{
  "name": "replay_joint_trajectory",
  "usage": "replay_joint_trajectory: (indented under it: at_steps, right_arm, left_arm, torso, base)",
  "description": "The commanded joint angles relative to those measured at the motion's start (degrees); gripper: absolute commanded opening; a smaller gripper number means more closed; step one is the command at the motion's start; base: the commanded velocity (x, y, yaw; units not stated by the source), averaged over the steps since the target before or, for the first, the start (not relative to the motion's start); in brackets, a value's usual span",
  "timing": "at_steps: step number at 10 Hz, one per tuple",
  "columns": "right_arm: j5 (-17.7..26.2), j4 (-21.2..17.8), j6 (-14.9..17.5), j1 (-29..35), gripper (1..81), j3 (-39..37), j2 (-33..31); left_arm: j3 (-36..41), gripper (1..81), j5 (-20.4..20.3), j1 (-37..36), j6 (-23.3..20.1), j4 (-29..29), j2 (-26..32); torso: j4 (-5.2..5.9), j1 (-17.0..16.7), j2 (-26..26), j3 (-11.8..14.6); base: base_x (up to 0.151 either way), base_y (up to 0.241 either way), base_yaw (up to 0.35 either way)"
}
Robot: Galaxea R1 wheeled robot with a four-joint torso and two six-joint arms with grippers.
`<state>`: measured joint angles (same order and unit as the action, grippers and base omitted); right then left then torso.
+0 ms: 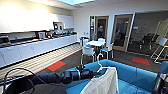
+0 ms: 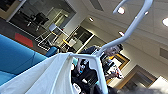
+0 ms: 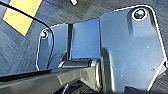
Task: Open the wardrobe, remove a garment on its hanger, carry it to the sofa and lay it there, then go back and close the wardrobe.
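**Garment on its hanger, held out over the sofa**

Garment count first: I see one white T-shirt, on one white hanger, in the lower middle of the head frame. It hangs over the seat of the one blue sofa, which fills the lower right of that frame. The hanger's slim hook stands up above the shirt's collar, tilted a little.

My left arm comes in from the lower left, stretched almost level and reaching toward the middle of the frame. Its left tool ends right at the hanger's neck, under the hook. I cannot make out the fingers there, so I cannot tell how wide they stand or say for certain that they clamp the hanger; the shirt does hang from that point, clear of the cushions at its top.

From the left wrist view I see the hook sweeping across the upper right of the frame, the shirt's fabric spreading over the lower left, and blue upholstery at the left edge. One person shows behind the hanger.

At the lower right edge of the head frame dark things beyond the sofa show, not my right arm; its tool's state I cannot tell.

Beyond the sofa stand one round white desk with white chairs around it, and two red floor patches.
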<state>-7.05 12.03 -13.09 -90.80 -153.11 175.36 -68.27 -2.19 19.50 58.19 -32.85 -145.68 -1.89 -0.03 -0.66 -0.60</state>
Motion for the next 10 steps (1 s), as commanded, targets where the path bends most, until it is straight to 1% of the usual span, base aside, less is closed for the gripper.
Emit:
replay_joint_trajectory:
  at_steps: [1, 10]
  right_arm:
    - [2.56, -0.25, 0.26, 2.32, 81.1, 0.46, 0.54]
    - [2.56, -0.25, 0.26, 2.24, 81.1, 0.46, 0.54]
  left_arm:
    - [2.17, 1.0, -3.17, -9.44, -0.44, -1.16, 0.21]
    - [2.44, 1.0, -3.25, -9.44, -0.44, -1.16, 0.47]
  torso:
    - [0.00, 0.03, 0.00, 0.00]
    - [0.00, 0.03, 0.00, 0.00]
  base:
    - [0.000, 0.000, -0.238]
    - [0.000, 0.000, -0.239]
